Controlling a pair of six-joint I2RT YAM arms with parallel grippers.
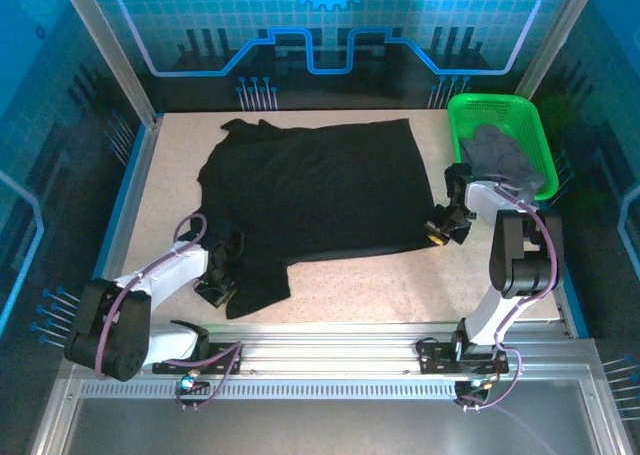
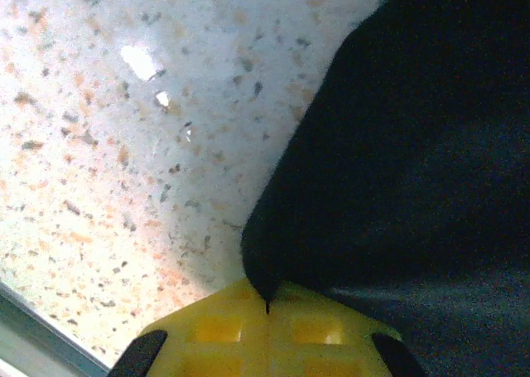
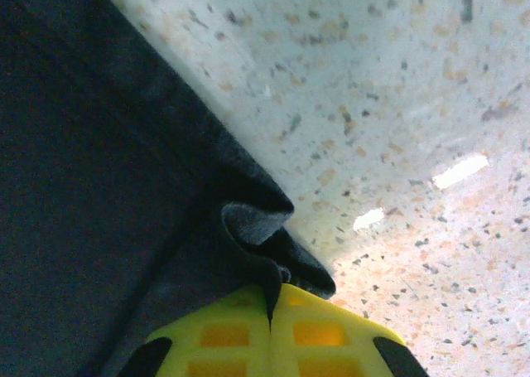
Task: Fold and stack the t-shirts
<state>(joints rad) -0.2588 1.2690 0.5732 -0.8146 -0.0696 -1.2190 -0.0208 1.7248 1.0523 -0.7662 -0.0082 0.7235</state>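
A large black t-shirt (image 1: pixel 310 190) lies spread over the middle of the speckled table. My left gripper (image 1: pixel 218 283) sits at its near left part, by a flap hanging toward the front edge. In the left wrist view its yellow jaws (image 2: pixel 267 311) are shut, with a point of the black cloth (image 2: pixel 397 145) pinched between them. My right gripper (image 1: pixel 440 230) is at the shirt's near right corner. Its yellow jaws (image 3: pixel 270 315) are shut on a bunched fold of the shirt's hem (image 3: pixel 257 228). A grey t-shirt (image 1: pixel 505 155) lies crumpled in the green basket.
The green mesh basket (image 1: pixel 478 107) stands at the back right corner of the table. Bare table (image 1: pixel 380 290) runs along the front, between the shirt and the metal rail. Frame posts and glass walls close in both sides.
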